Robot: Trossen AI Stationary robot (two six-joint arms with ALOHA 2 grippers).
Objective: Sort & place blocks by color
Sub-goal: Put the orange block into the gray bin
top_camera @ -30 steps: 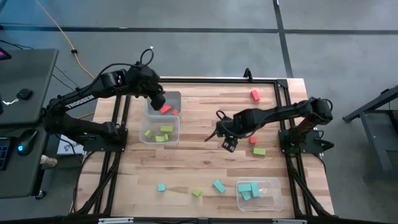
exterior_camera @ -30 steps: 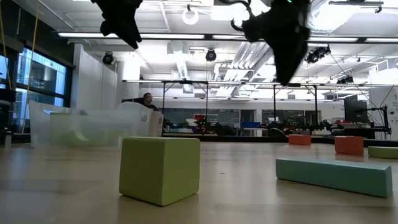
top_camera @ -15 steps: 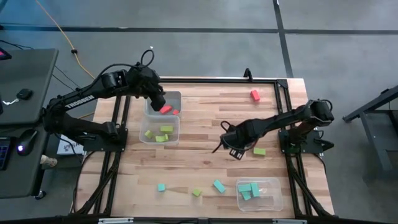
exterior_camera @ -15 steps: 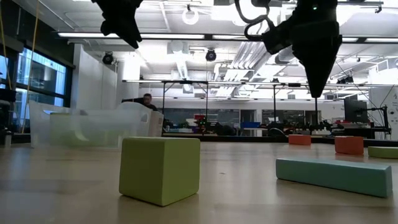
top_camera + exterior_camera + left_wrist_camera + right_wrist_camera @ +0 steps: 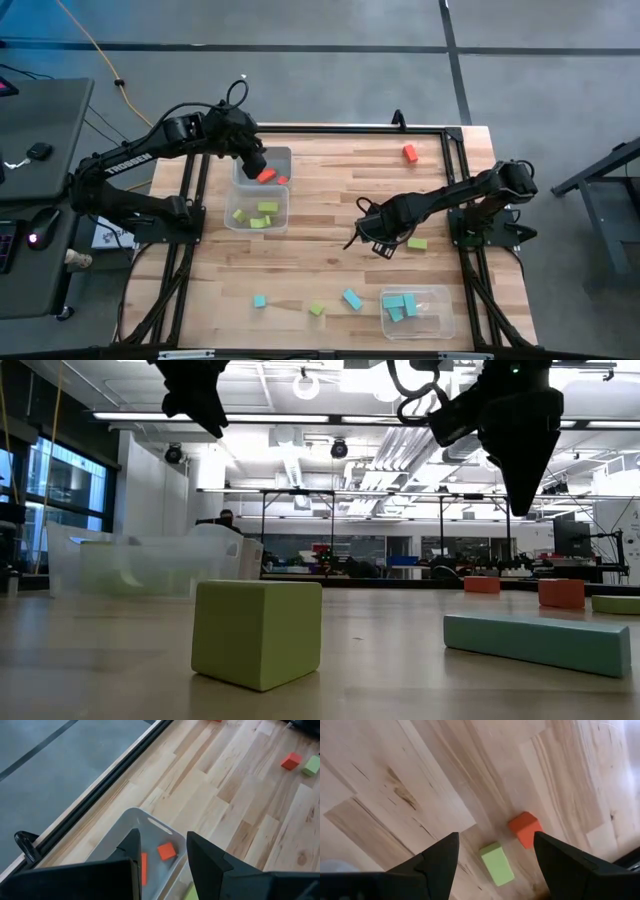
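My left gripper (image 5: 256, 163) (image 5: 164, 836) hangs open above the far-left clear tub (image 5: 272, 158), where a red cube (image 5: 166, 851) and a red bar (image 5: 144, 868) lie on the floor. My right gripper (image 5: 380, 243) (image 5: 495, 840) points down, open, above the bare wood right of centre. A lime block (image 5: 496, 864) (image 5: 417, 243) and a red cube (image 5: 525, 829) lie on the table just beyond its fingers. A lime cube (image 5: 258, 632) and a teal bar (image 5: 540, 642) rest near the front edge. Nothing is between either gripper's fingers.
A tub with lime blocks (image 5: 255, 212) stands against the red one; a tub with teal blocks (image 5: 415, 310) sits near the front right. Loose on the wood: a red block (image 5: 410, 152) far right, a teal cube (image 5: 259, 300), a lime block (image 5: 316, 310), a teal bar (image 5: 352, 298).
My right gripper has swung toward the table's near edge and a little to the right, sinking somewhat, and now hangs beside the lime block; its fingers stay open.
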